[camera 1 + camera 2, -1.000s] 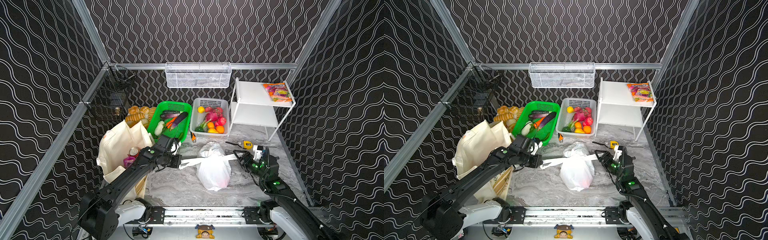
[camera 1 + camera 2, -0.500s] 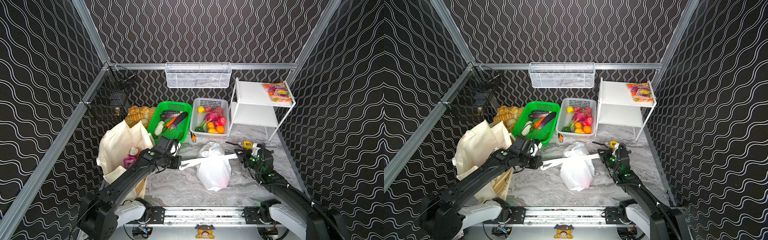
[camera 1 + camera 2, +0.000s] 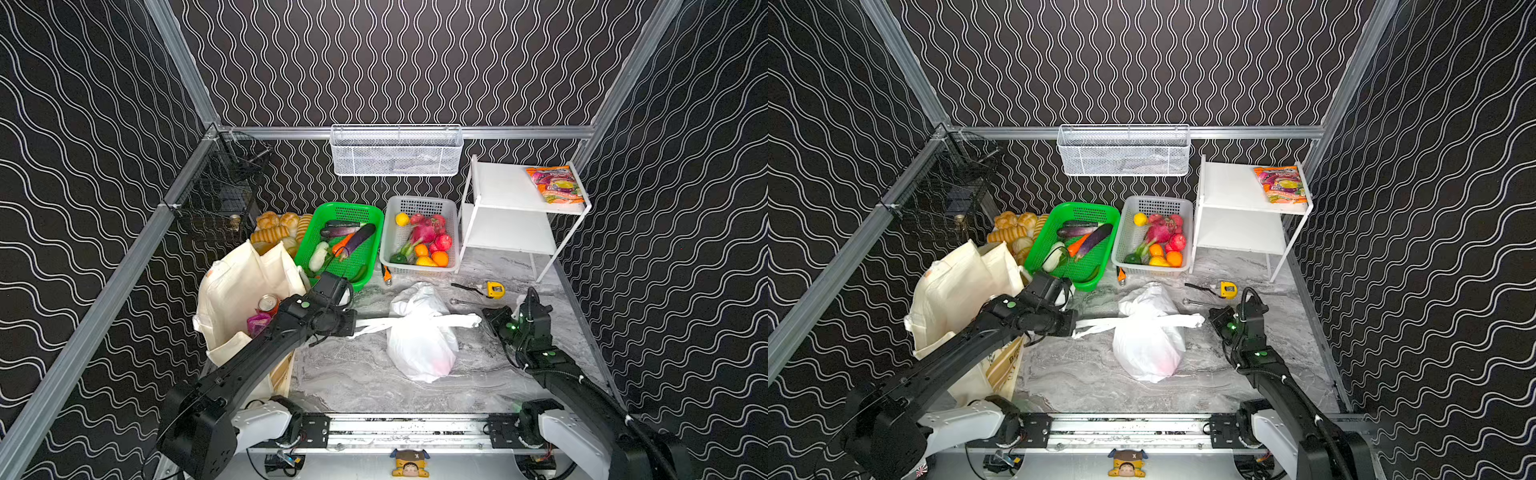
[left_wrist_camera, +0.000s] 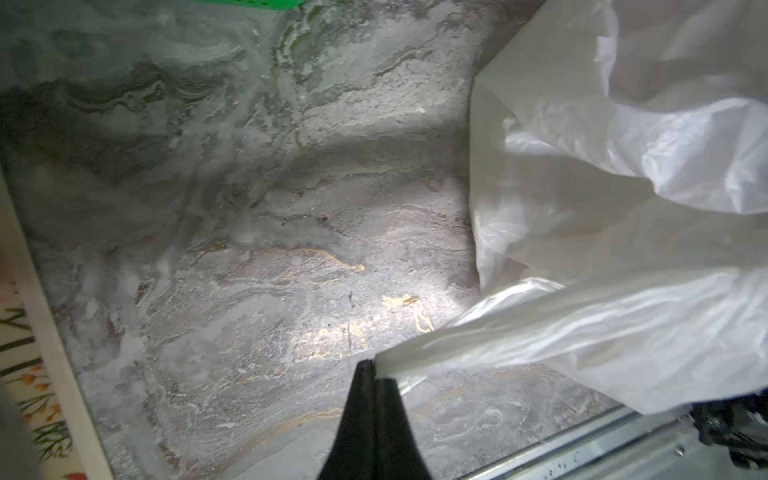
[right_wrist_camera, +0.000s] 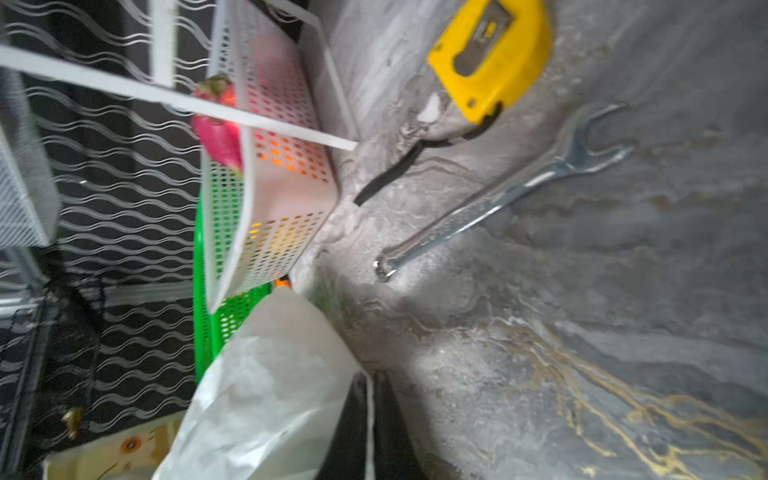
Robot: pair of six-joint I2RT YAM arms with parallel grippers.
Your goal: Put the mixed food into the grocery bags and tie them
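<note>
Both loop handles of the white plastic bag (image 3: 420, 347) are drawn out flat to either side of it, so the step in hand looks like tying this bag. The left gripper (image 4: 374, 368) is clenched on the end of the left handle (image 3: 372, 326), a strip of film pinched between its closed fingers. On the bag's opposite side, the right gripper (image 5: 370, 378) has its fingers nearly together with a thin white edge of the right handle (image 3: 457, 321) between them, so it appears to grasp that handle. The bag sits bulging on the table (image 3: 345, 374), a faint pink tint showing through. Beyond the left gripper from the bag stands the cream tote (image 3: 241, 282), open, holding a red can (image 3: 268, 302) and a purple packet (image 3: 258, 323). Next, I judge, the handles must cross over the bag's mouth; the thin film could slip.
</note>
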